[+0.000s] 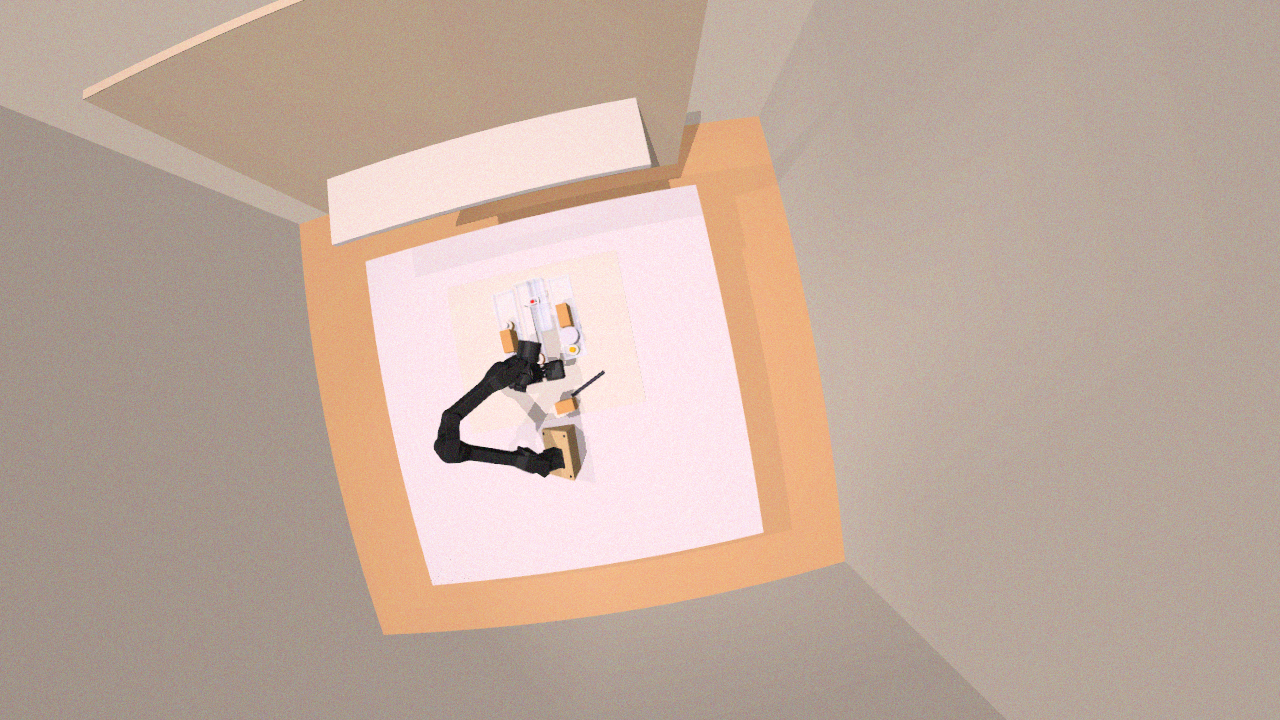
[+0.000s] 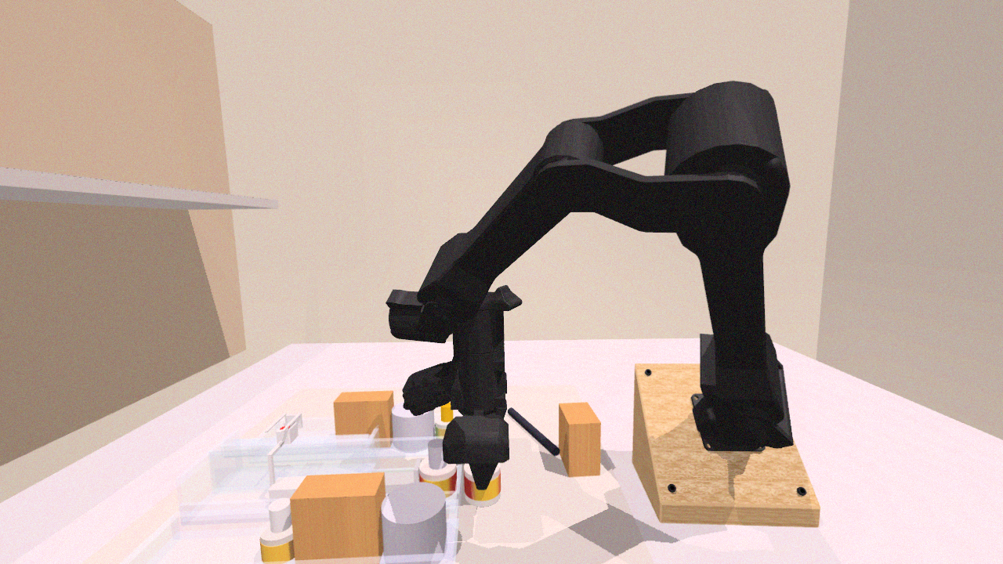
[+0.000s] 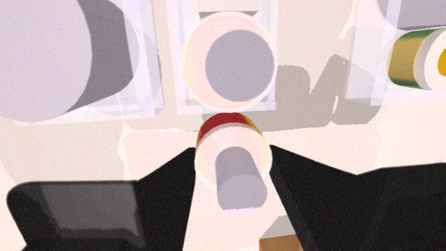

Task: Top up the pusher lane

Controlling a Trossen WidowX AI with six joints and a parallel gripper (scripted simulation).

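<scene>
The loose jar [image 2: 490,493] [image 3: 208,157], with a red-and-yellow band, white shoulder and grey cap, stands upright just outside the front end of the clear sprung lane [image 3: 185,109]. My gripper [image 2: 483,483] [image 3: 231,153] points down and is shut on this jar, one finger on each side. Any gap under the jar is too small to tell. The matching jar [image 2: 437,481] [image 3: 240,66] stands upright inside the lane at its front end, behind the low stop. The pusher plate behind it is mostly hidden.
Grey cylinders [image 2: 414,522] [image 2: 414,429] [image 3: 42,59] and orange blocks [image 2: 336,518] [image 2: 363,421] stand in the side lanes. A green-banded jar [image 3: 403,59] is at the right in the wrist view. A dark rod [image 2: 533,431] and another orange block [image 2: 580,442] are nearer the arm's base.
</scene>
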